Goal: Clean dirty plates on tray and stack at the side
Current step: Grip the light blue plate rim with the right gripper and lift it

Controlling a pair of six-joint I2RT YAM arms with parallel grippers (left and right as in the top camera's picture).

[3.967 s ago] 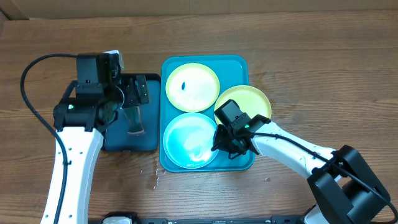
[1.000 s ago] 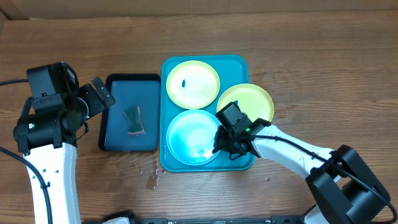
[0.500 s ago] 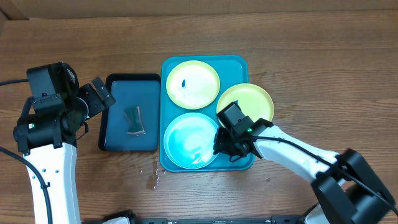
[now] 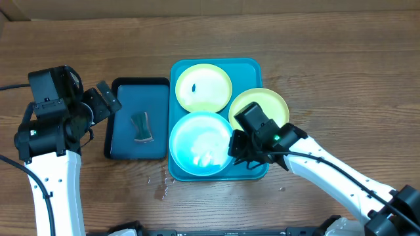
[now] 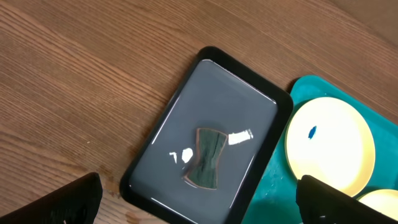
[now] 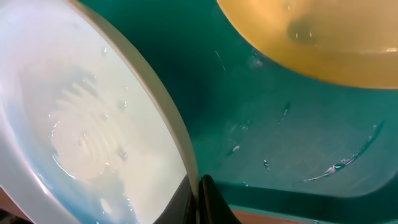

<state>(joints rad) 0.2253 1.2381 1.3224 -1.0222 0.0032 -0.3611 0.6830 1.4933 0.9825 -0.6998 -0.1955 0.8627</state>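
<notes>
Front plate point(image 4: 197, 141): you are looking at it in the near half of the tray point(image 4: 216, 63), gripped at its right rim; its wet centre is showing no smudge
Right gripper point(image 4: 236, 149): its fingers are clamping tight on that thin rim, which the wrist view is showing running between them
Change: over the last half second the front plate is looming larger and reaching toward the far plate point(image 4: 203, 88), while the right arm is rising; you are probably seeing a lift beginning
Meaning: the wiped plate is likely heading for the stacking spot at the side; no stack is showing yet
Far plate: it is lying flat in the tray's far half, carrying one blue smudge and awaiting cleaning
Side plate point(image 4: 266, 103): it is sitting across the tray's right rim, partly over the table point(image 4: 328, 52); whether it is clean you cannot tell
Left gripper point(image 4: 104, 103): it is hanging left of the navy tray point(image 4: 128, 88), fingers spread wide, holding nothing, unmoved through the last second
Navy tray: it is lying just beside the tray's left rim, holding one grey-green pad point(image 4: 141, 126)
Droplets point(image 4: 161, 187): they are spattering the table near the tray's front-left corner
Count: three plates, two trays, one pad, two grippers
</notes>
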